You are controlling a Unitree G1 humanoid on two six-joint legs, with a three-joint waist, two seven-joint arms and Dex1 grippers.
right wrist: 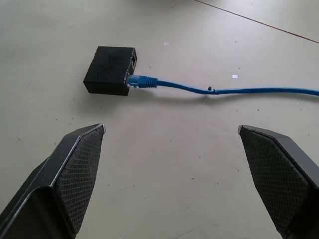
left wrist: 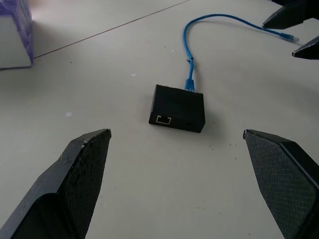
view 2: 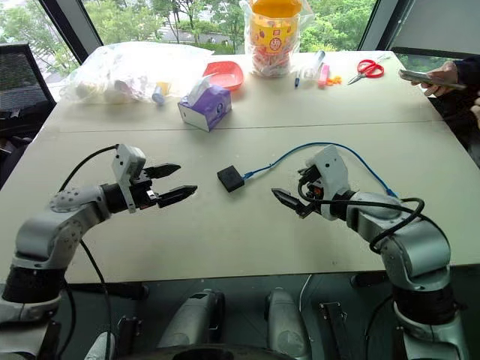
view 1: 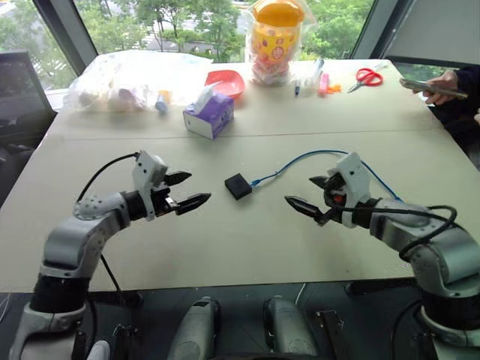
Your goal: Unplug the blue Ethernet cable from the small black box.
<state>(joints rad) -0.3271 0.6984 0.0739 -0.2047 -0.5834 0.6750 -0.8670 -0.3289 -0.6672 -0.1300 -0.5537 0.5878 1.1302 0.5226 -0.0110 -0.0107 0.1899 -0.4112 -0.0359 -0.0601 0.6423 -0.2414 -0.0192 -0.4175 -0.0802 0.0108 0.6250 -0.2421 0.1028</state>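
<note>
Right wrist view: matte square small black box (right wrist: 110, 69), thin blue Ethernet cable (right wrist: 209, 90) plugged in.

Bright, even daylight comes through the windows (view 1: 187, 22) beyond the table (view 1: 225, 247); shadows are soft, both fingertips (right wrist: 82, 149) are sharp, and straight lines bow slightly toward the edges.

tissue box (left wrist: 12, 37) — cut by edge | person's hand (view 1: 444, 82) — partly cropped

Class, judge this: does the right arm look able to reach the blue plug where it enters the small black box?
Probably yes. The right end effector is open and faces the blue Ethernet cable at the small black box, with bare table between.
</note>
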